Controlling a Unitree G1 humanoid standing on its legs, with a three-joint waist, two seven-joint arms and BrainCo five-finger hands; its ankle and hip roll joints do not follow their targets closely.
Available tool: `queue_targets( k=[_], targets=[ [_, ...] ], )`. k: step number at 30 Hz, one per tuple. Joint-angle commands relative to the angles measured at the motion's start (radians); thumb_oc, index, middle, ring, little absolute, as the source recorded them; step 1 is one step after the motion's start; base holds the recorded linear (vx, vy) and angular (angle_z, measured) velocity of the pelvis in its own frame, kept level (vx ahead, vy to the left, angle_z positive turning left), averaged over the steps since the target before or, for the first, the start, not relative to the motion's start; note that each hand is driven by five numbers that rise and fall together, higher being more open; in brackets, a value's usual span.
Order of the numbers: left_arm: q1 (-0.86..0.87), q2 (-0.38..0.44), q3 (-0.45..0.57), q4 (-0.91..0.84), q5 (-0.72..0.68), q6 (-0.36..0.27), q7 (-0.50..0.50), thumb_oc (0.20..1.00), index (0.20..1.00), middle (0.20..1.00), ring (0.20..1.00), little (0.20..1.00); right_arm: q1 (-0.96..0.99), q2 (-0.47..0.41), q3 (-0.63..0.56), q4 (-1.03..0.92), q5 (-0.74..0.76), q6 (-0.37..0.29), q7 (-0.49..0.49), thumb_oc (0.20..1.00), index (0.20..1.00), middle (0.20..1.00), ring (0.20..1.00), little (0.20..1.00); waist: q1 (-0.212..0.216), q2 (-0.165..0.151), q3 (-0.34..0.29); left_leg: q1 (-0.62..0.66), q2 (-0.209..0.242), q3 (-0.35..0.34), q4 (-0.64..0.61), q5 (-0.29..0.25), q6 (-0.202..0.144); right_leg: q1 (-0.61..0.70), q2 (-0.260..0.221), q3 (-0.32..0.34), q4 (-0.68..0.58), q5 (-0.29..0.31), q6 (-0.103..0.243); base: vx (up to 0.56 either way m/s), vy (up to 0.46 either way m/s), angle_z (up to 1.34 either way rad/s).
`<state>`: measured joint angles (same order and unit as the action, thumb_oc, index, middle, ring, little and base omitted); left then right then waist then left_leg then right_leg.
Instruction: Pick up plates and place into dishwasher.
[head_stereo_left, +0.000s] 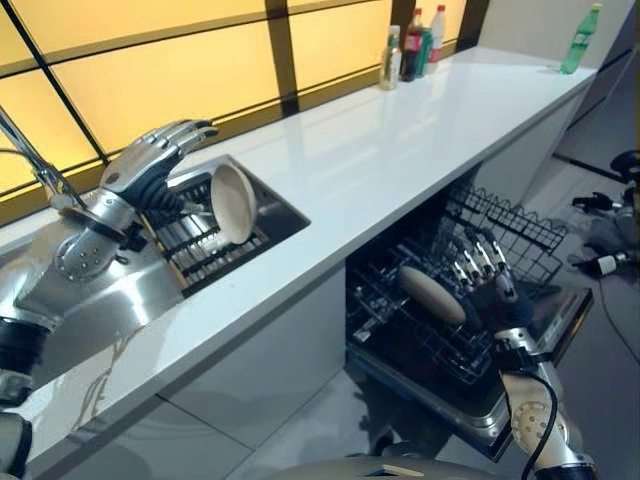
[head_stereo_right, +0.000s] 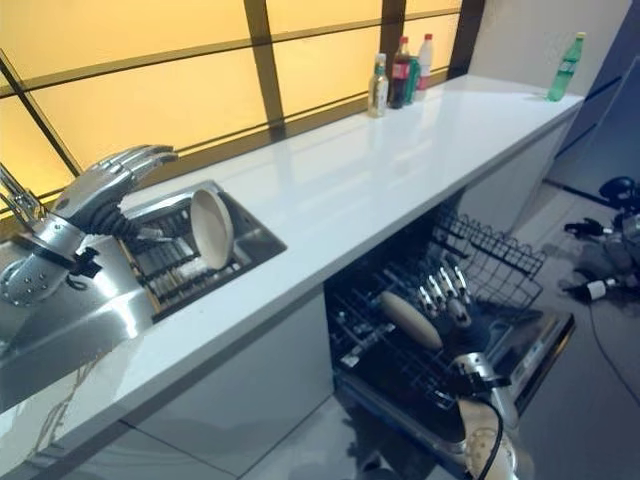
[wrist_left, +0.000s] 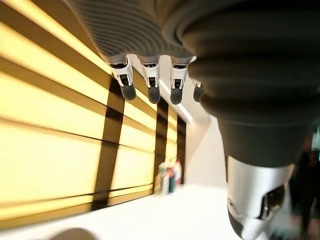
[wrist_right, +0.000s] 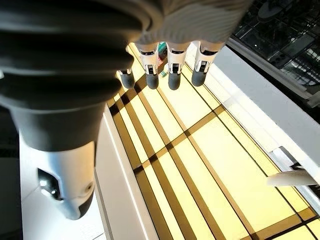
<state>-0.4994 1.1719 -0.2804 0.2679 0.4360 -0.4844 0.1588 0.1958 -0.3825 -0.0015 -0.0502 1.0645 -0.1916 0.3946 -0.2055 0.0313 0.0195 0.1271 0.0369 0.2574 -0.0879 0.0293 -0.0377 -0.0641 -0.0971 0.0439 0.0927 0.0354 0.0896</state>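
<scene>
Plates: one (head_stereo_left: 231, 203) on edge in the sink rack (head_stereo_left: 200, 245), one (head_stereo_left: 432, 293) in the open dishwasher's lower rack (head_stereo_left: 420, 330).

Sink plate stands upright, face toward the left hand (head_stereo_left: 155, 160), which hovers just above and beside it, fingers relaxed and apart, holding nothing. Dishwasher plate lies tilted, long axis running along the rack; its far edge is just beside the right hand (head_stereo_left: 485, 275). That hand's fingers look straight beside the plate, spread open and not gripping it. Faucet (head_stereo_left: 25, 155) cut off at the frame edge. Bottles (head_stereo_left: 410, 45) stand at the far end of the white counter (head_stereo_left: 400, 140).
</scene>
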Motion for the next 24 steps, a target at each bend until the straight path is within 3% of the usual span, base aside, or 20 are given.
queue_targets(
  k=[1,7,11,21,24],
  targets=[
    [-0.164,0.078,-0.067,0.032,0.069,0.045,0.016,1.000,1.000,1.000,1.000,1.000,-0.082,-0.038,-0.027,-0.002,0.036,-0.024,0.039,1.000,1.000,1.000,1.000,1.000,-0.028,0.006,-0.003,-0.047,-0.069,-0.033,0.067,-0.067,0.102,-0.050,0.008,0.009,0.094,0.096,0.057,0.03,-0.024,0.01],
    [-0.340,0.119,-0.261,0.095,0.130,0.093,-0.043,1.000,1.000,1.000,1.000,1.000,-0.075,-0.061,-0.016,-0.007,0.057,-0.014,0.045,1.000,1.000,1.000,1.000,1.000,-0.045,0.010,-0.003,-0.047,-0.064,-0.023,0.070,-0.065,0.097,-0.048,0.011,0.012,0.090,0.093,0.061,0.05,-0.032,-0.01],
    [-0.386,0.114,-0.321,0.161,0.202,0.119,-0.023,1.000,1.000,1.000,1.000,1.000,-0.074,-0.071,-0.013,-0.011,0.059,-0.007,0.039,1.000,1.000,1.000,1.000,1.000,-0.050,0.010,-0.006,-0.046,-0.063,-0.022,0.072,-0.070,0.098,-0.049,0.015,0.012,0.093,0.084,0.062,0.07,-0.031,-0.02],
    [-0.382,0.112,-0.383,0.244,0.341,0.182,-0.052,1.000,1.000,1.000,1.000,1.000,-0.045,-0.103,-0.029,-0.022,0.081,0.038,0.038,1.000,1.000,1.000,1.000,1.000,-0.072,0.003,0.002,-0.051,-0.050,-0.017,0.071,-0.067,0.094,-0.044,0.039,0.022,0.077,0.047,0.050,0.09,-0.037,-0.03],
    [-0.379,0.114,-0.394,0.258,0.352,0.191,-0.014,1.000,1.000,1.000,1.000,1.000,-0.036,-0.111,-0.027,-0.027,0.092,0.038,0.045,1.000,1.000,1.000,1.000,1.000,-0.077,0.001,0.004,-0.053,-0.046,-0.016,0.070,-0.066,0.092,-0.040,0.044,0.024,0.065,0.036,0.044,0.08,-0.042,-0.02]
  ],
)
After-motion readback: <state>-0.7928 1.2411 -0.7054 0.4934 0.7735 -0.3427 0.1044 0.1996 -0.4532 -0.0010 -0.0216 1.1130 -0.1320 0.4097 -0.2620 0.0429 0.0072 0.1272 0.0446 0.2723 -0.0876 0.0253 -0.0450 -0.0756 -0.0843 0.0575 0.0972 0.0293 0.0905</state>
